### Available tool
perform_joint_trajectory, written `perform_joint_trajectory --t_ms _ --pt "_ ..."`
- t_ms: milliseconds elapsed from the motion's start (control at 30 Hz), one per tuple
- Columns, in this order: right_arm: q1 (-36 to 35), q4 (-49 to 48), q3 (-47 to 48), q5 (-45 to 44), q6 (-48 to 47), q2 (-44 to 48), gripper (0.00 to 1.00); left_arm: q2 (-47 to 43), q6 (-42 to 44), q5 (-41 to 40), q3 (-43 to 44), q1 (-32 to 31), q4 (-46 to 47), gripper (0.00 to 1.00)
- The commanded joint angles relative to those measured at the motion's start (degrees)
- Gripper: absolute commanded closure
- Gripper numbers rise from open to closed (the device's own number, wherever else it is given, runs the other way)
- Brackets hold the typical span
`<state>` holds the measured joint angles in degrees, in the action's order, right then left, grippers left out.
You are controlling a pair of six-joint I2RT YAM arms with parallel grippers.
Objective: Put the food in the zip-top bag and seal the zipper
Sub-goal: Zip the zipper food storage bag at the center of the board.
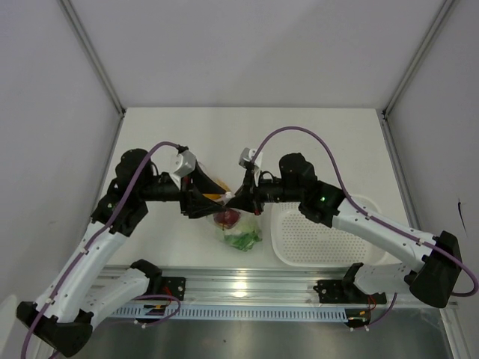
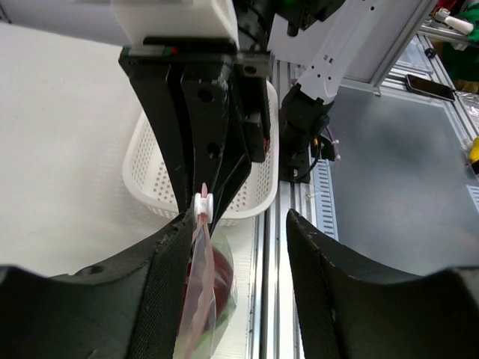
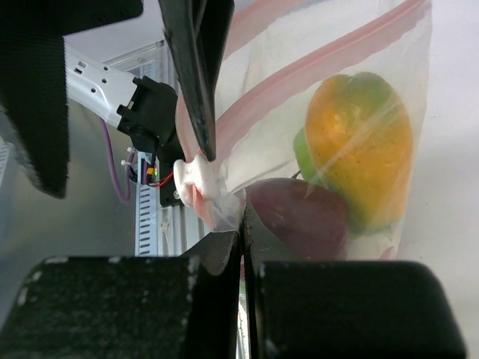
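Right pincer (image 3: 242, 239) is clamped shut on the mouth corner of the zip-top bag (image 3: 337, 30), evidently to anchor it while the left pincer (image 2: 239, 224), jaws apart, straddles the zipper (image 3: 322, 66) by its white slider (image 2: 203, 206); dark red apple (image 3: 299, 217) and yellow-orange fruit (image 3: 359, 149) sit inside.

Both arms meet mid-table (image 1: 247, 134). Left gripper (image 1: 200, 198) and right gripper (image 1: 241, 200) point at each other, tips close, with the zip-top bag (image 1: 238, 228) between and just near of them. Through the film: dark red apple (image 1: 227, 218) in the middle, green lettuce (image 1: 242, 241) at the near end, and a sliver of yellow-orange fruit (image 1: 217, 197) by the left gripper. Can't read either jaw from above. White perforated basket (image 1: 314, 239) sits just right of the bag, partly under the right arm. Aluminium rail (image 1: 247, 288) runs along the near edge.
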<state>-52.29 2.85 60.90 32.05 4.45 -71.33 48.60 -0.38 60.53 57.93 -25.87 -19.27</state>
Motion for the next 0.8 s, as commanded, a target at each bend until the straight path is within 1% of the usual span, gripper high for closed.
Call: perform_joint_trajectory --t_ms 0,33,67,100,133,233,267,367,433,500,567,600,633,700,733,767 --pt "0.8 -1.4 2.0 2.1 -0.3 1.9 1.0 0.2 1.1 -0.2 -2.0 -0.5 -1.7 0.45" --pt "0.9 -1.5 1.9 2.4 -0.4 1.9 1.0 0.3 1.2 -1.1 -2.3 -0.5 -2.3 0.46" --pt "1.0 -1.6 1.9 2.6 -0.4 1.9 1.0 0.4 1.5 -2.2 -2.2 -0.5 -3.7 0.5" --pt "1.1 -1.7 1.8 2.7 -0.3 1.9 1.0 0.5 1.4 -6.1 -2.3 -0.5 -4.2 0.53" --pt "1.2 -1.6 1.8 3.0 -0.3 1.9 1.0 0.5 0.9 -8.1 -2.7 -0.5 -4.3 0.58" --pt "1.3 -1.5 1.8 3.1 -0.4 1.9 1.0 0.8 0.0 -8.9 -3.3 -0.5 -3.8 0.61" --pt "1.4 -1.5 1.8 3.3 -0.4 1.9 1.0 0.8 -1.2 -8.9 -3.3 -0.5 -3.5 0.61" --pt "1.7 -1.1 2.0 3.7 -0.5 1.6 1.0 0.4 -1.5 -10.5 -3.3 -0.5 -3.2 0.62" --pt "1.7 -1.0 2.2 3.9 -0.5 1.5 1.0 -0.1 -1.5 -11.6 -3.2 -0.5 -3.1 0.61" --pt "1.8 -1.0 2.4 4.3 -0.5 1.4 1.0 0.2 -1.3 -11.9 -2.9 -0.5 -3.4 0.63" --pt "1.8 -1.1 2.8 4.4 -0.4 1.2 1.0 1.1 -0.9 -12.1 -2.3 -0.5 -5.0 0.72" --pt "1.8 -1.0 3.0 4.6 -0.4 1.1 1.0 1.4 -0.8 -12.0 -1.6 -0.5 -5.6 0.78" --pt "1.8 -0.7 3.5 4.7 -0.3 0.8 1.0 1.6 -0.8 -12.1 -1.5 -0.5 -6.0 0.98" --pt "1.9 0.3 4.2 4.9 -0.5 -0.4 0.99 1.7 -1.5 -12.5 -1.2 -0.5 -6.4 0.99" --pt "1.9 1.1 4.6 5.0 -0.7 -0.7 0.95 1.5 -1.6 -12.7 -1.2 -0.5 -6.4 0.99" --pt "2.0 1.5 5.1 5.3 -0.8 -1.0 0.88 1.2 -2.0 -13.0 -1.1 -0.5 -6.4 0.99"
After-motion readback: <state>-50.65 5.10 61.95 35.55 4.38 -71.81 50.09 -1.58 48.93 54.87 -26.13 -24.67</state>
